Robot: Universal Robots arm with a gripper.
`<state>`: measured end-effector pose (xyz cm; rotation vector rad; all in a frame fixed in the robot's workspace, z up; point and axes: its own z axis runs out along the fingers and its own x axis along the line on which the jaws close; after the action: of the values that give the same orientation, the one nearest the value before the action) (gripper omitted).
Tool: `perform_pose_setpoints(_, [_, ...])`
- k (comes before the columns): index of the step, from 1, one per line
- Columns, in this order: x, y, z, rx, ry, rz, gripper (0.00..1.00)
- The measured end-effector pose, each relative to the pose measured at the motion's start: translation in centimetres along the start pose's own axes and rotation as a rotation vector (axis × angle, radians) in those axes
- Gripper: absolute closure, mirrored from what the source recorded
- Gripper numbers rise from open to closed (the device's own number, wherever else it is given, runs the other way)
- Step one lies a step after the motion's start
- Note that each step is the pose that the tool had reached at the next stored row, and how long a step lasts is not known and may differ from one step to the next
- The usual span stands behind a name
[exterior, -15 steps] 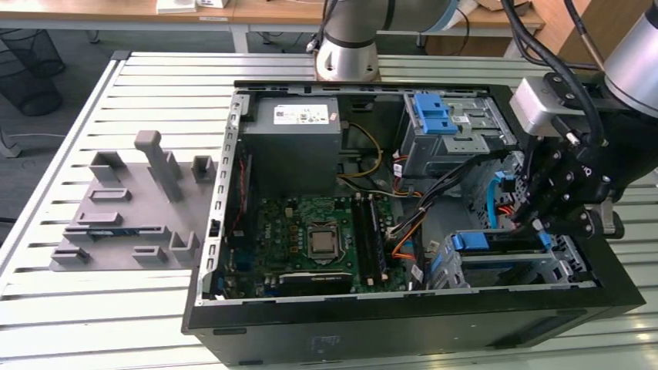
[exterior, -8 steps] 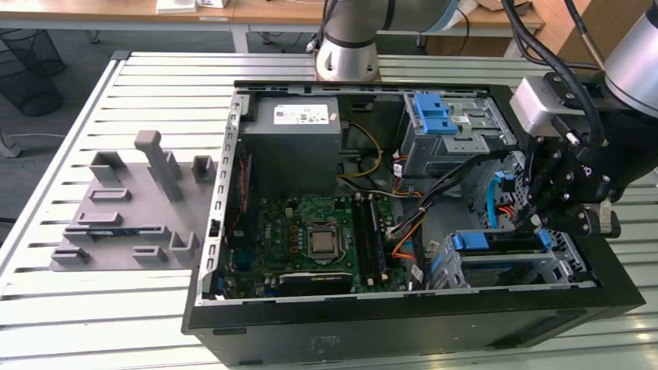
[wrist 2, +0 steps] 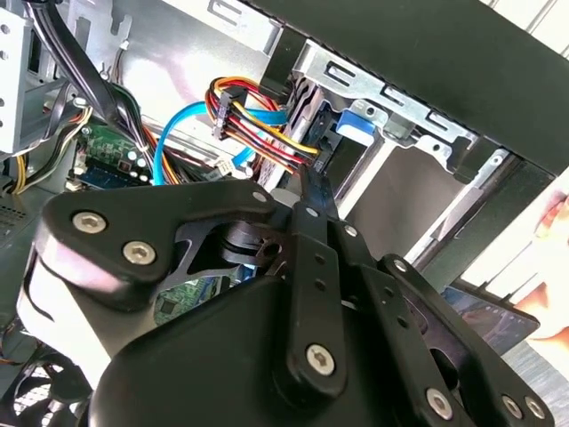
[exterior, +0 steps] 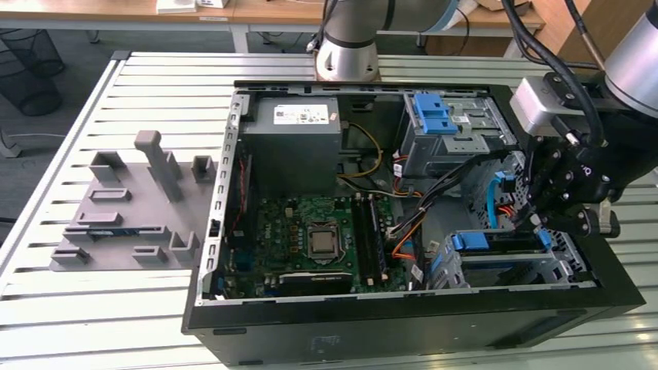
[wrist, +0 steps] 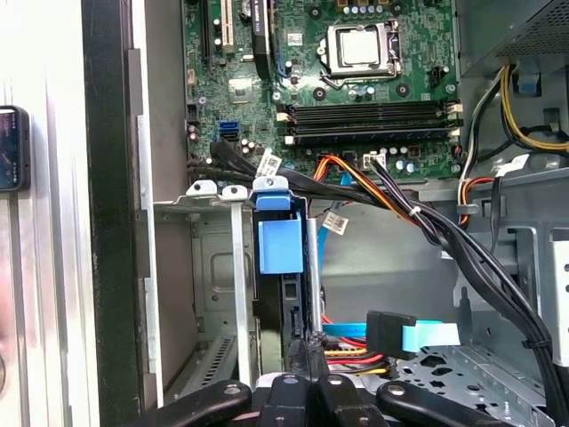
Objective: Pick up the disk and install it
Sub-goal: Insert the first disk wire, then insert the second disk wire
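The disk (wrist: 277,245) stands on edge inside the lower drive cage (wrist: 204,267) of the open computer case, with its bright blue bracket tab facing out. In the exterior view the disk (exterior: 483,243) sits in that cage at the case's front right corner. My gripper (wrist: 307,345) hovers just over the disk's end, its fingers pressed together and holding nothing. In the second wrist view the gripper (wrist 2: 313,182) tip points at the spot where the coloured power cable (wrist 2: 267,133) meets the disk (wrist 2: 354,124). Whether the tip touches it I cannot tell. In the exterior view the gripper (exterior: 535,220) hangs above the cage.
The motherboard (exterior: 308,239) lies on the case floor, with the grey power supply box (exterior: 298,127) behind it. A second bay carries a blue latch (exterior: 437,116). Cable bundles (wrist: 462,240) cross beside the cage. A grey fixture block (exterior: 134,208) stands at the exterior view's left.
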<state>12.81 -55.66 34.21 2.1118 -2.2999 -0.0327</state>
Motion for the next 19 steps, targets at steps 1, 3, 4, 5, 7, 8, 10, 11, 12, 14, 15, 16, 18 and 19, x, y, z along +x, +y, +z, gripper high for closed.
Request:
perform_pose_setpoints(1, [0.00, 0.00, 0.00, -0.0001, -0.0006, 0.000, 0.89])
perform_pose_setpoints(3, [0.00, 0.00, 0.00, -0.0002, -0.0020, 0.000, 0.89])
perform_pose_setpoints(4, [0.00, 0.00, 0.00, -0.0002, -0.0026, 0.000, 0.89])
perform_pose_setpoints(5, [0.00, 0.00, 0.00, -0.0003, -0.0033, 0.000, 0.89])
perform_pose_setpoints(7, [0.00, 0.00, 0.00, -0.0004, -0.0043, 0.000, 0.89])
perform_pose_setpoints(8, [0.00, 0.04, 0.00, -0.0004, -0.0044, 0.000, 0.89])
perform_pose_setpoints(10, [0.03, 0.38, 0.01, 0.0004, -0.0044, 0.000, 0.89])
perform_pose_setpoints(11, [0.07, 0.77, 0.02, 0.0030, -0.0047, 0.000, 0.89])
perform_pose_setpoints(12, [0.12, 1.23, 0.04, 0.0079, -0.0051, 0.000, 0.89])
perform_pose_setpoints(14, [0.18, 2.00, 0.08, 0.0213, -0.0062, 0.000, 0.89])
perform_pose_setpoints(15, [0.20, 2.09, 0.08, 0.0254, -0.0066, 0.000, 0.89])
perform_pose_setpoints(16, [0.21, 2.12, 0.09, 0.0261, -0.0066, 0.000, 0.89])
perform_pose_setpoints(18, [0.20, 2.14, -0.05, 0.0262, -0.0062, 0.000, 0.89])
perform_pose_setpoints(19, [0.20, 2.18, -0.31, 0.0263, -0.0064, 0.000, 0.89])
